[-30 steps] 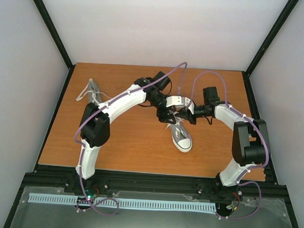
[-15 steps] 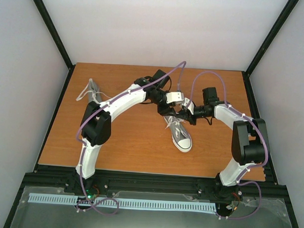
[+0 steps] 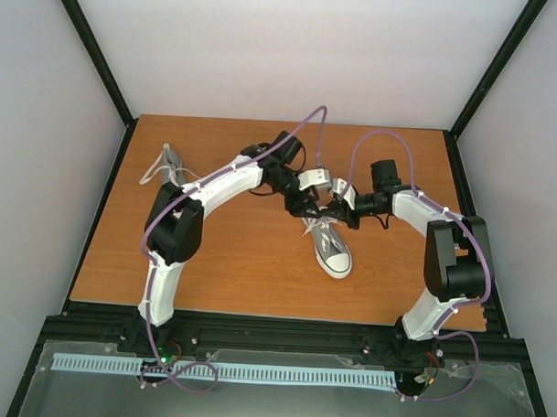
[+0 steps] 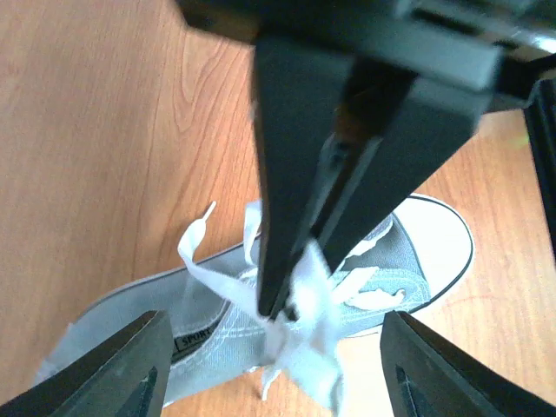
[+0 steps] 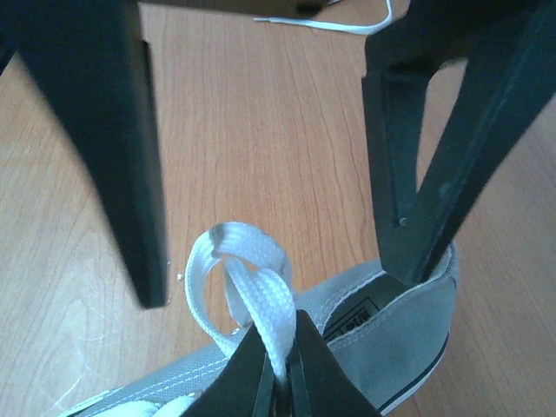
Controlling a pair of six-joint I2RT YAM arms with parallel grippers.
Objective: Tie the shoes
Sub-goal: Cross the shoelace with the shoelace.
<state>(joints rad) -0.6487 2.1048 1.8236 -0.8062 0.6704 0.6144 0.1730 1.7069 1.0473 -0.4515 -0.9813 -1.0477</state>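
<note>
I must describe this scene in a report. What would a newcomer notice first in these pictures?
Both arms meet over one grey sneaker in the middle of the wooden table. The right gripper is shut on a loop of its white lace, lifted above the shoe, with the left gripper open around it. The other sneaker lies at the far left, partly behind the left arm.

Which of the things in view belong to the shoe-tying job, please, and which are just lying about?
Part of the job:
- grey shoe in the middle, with its white lace
- second shoe, far left, untouched
- right gripper, shut on the lace
- left gripper, open around it

Lying about:
- white toothed strip along the near edge
</note>
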